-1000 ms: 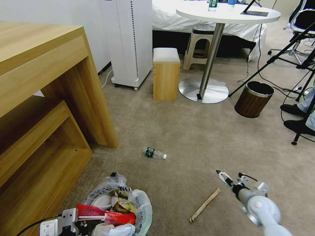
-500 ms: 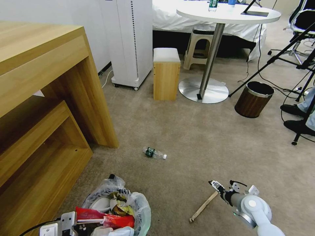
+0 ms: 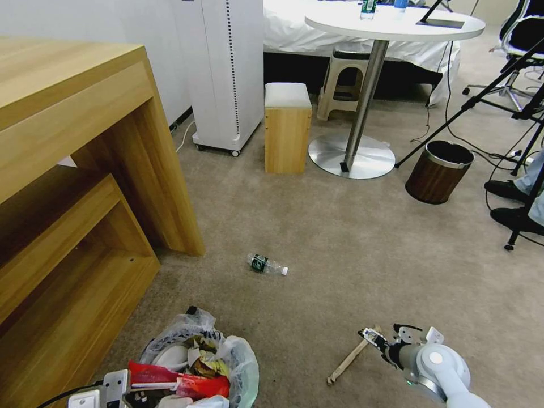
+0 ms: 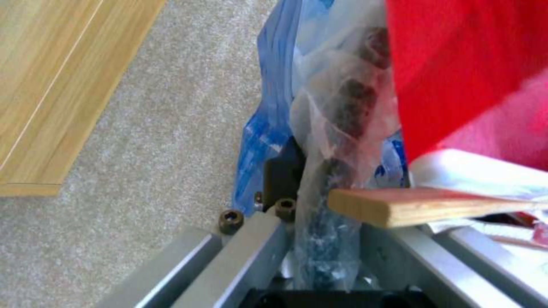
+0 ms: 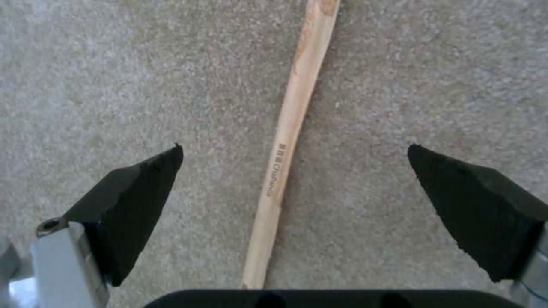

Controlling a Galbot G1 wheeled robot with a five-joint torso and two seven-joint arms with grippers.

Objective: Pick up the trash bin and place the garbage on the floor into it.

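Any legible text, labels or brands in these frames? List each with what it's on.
Wooden stick: small print along its side, seemingly ending in Latin letters like "ChuanXi"; too blurred to quote for sure, and the characters before it are unreadable.
Green-label bottle on the floor: label too small to read.
Red wrappers in the trash bin: no readable print.
Bottles on the round table: labels too small.

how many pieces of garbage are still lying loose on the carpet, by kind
wooden stick: 1
green-label bottle: 1
total: 2
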